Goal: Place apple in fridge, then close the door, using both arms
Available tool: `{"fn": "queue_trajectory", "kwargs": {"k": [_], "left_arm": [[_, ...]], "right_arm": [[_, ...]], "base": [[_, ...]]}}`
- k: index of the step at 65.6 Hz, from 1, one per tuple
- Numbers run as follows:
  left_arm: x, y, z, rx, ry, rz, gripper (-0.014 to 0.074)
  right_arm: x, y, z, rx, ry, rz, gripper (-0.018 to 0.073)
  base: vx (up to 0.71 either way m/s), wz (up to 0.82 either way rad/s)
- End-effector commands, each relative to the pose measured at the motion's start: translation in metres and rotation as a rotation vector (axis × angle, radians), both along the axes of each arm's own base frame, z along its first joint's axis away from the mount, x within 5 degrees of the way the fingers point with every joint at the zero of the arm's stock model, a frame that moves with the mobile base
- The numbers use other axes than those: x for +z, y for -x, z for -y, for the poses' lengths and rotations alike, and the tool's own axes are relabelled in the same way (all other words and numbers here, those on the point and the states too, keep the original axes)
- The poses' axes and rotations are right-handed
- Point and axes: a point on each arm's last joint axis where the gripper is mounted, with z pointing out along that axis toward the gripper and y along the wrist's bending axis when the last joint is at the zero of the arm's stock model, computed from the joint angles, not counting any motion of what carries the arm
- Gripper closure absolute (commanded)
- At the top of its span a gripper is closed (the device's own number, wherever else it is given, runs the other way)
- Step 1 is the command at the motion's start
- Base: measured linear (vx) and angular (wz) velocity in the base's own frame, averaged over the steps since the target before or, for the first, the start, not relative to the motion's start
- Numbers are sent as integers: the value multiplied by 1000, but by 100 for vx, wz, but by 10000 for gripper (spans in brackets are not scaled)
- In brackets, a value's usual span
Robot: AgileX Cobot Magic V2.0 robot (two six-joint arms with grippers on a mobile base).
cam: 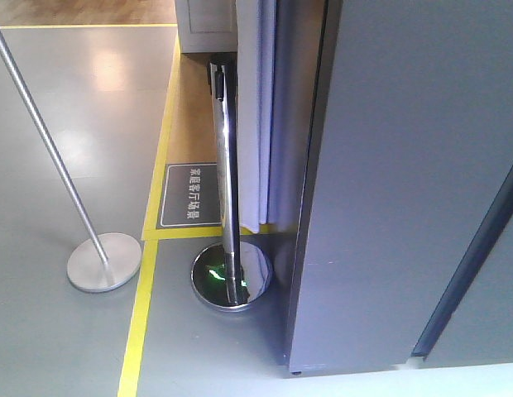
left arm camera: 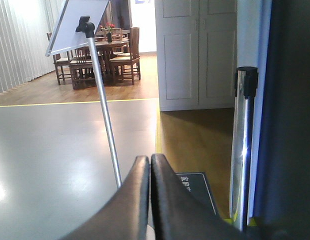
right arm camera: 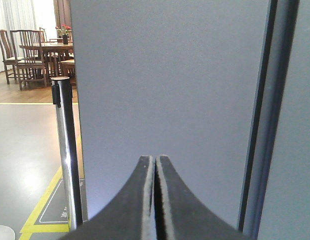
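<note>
The fridge (cam: 405,182) fills the right of the front view as a tall dark grey face. A dark seam (cam: 476,248) splits it into two flush panels, and no white interior shows. In the right wrist view the door (right arm camera: 170,90) is the flat grey panel straight ahead, close to my right gripper (right arm camera: 155,158), which is shut with nothing in it. My left gripper (left arm camera: 150,157) is also shut and empty, pointing past the fridge's left edge (left arm camera: 290,100) toward the open floor. The apple is out of view in every frame. Neither arm shows in the front view.
A chrome barrier post (cam: 227,174) on a round base (cam: 232,277) stands right beside the fridge's left side. A slanted sign-stand pole (cam: 50,141) with a grey disc base (cam: 103,262) is further left. A dark floor plaque (cam: 190,196) lies inside yellow floor tape (cam: 141,322).
</note>
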Motion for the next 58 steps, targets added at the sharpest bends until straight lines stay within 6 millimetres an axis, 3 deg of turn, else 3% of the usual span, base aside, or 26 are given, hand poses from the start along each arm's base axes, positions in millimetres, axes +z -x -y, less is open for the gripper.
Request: {"fn": "queue_trajectory", "kwargs": {"k": [1,58], "left_arm": [[1,1,2,-22,-9,61,604],[1,1,2,-22,-9,61,604]], "right_arm": [[4,0,-2,19,12,70,562],[4,0,-2,19,12,70,562]], "base": [[0,0],[0,0]]}}
